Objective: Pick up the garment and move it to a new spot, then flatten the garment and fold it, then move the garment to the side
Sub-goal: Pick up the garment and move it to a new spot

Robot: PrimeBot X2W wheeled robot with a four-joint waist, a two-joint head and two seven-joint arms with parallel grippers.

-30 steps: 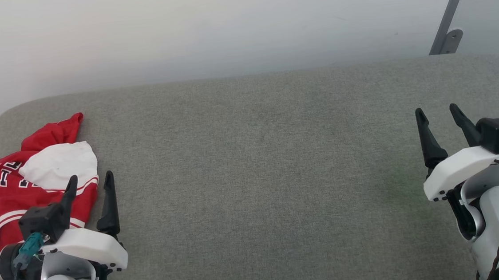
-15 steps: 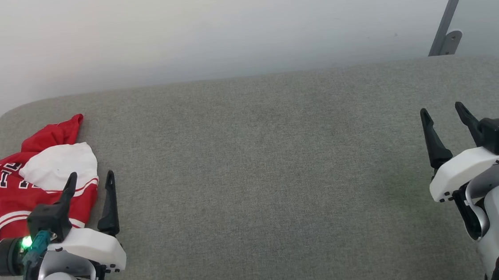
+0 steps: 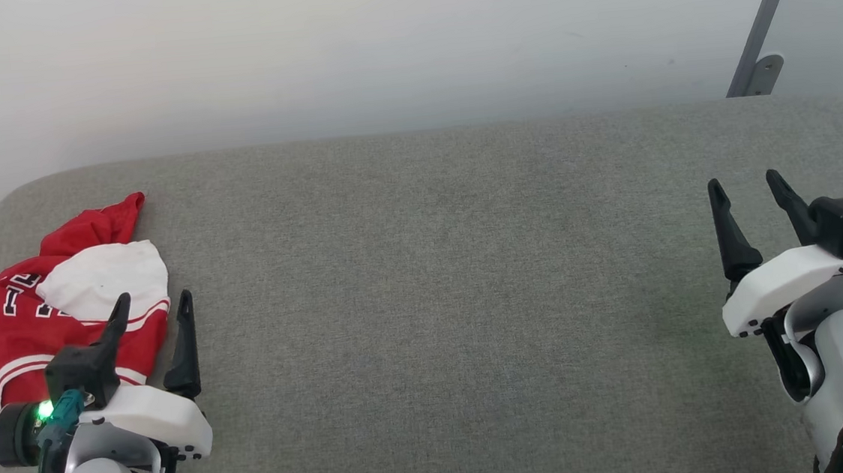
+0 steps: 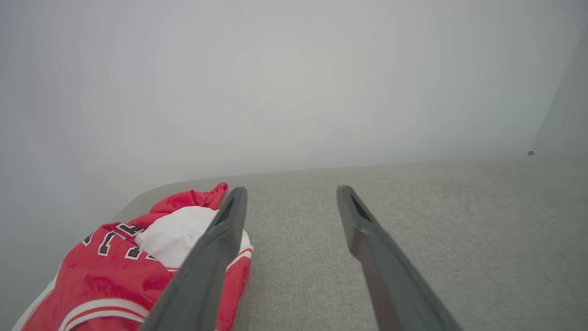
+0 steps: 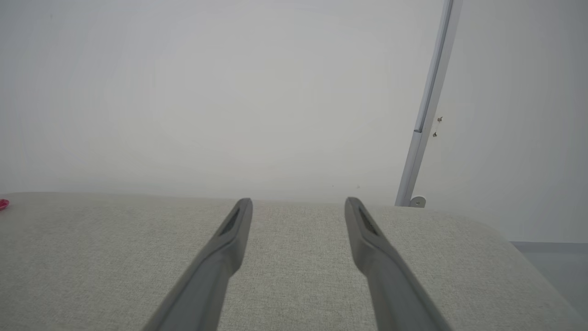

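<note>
The garment (image 3: pixel 15 336) is a crumpled red jersey with white lining turned out and black lettering, lying at the far left of the grey padded surface (image 3: pixel 440 280). In the left wrist view the garment (image 4: pixel 124 271) lies left of and partly behind my left finger. My left gripper (image 3: pixel 154 304) hovers open at the garment's right edge with nothing between its fingers. At the far right my right gripper (image 3: pixel 745 185) stands open and empty above bare grey fabric. In the right wrist view a sliver of the garment (image 5: pixel 2 204) shows at the left edge.
A pale wall (image 3: pixel 376 44) rises behind the surface. A slanted grey metal bar (image 3: pixel 762 22) with a bracket stands at the back right. The surface has rounded corners, and grey floor (image 5: pixel 551 262) shows beyond its right edge.
My left gripper has stayed in place and a green light now shows on its wrist. My right gripper has edged slightly to the right. The garment lies as before.
</note>
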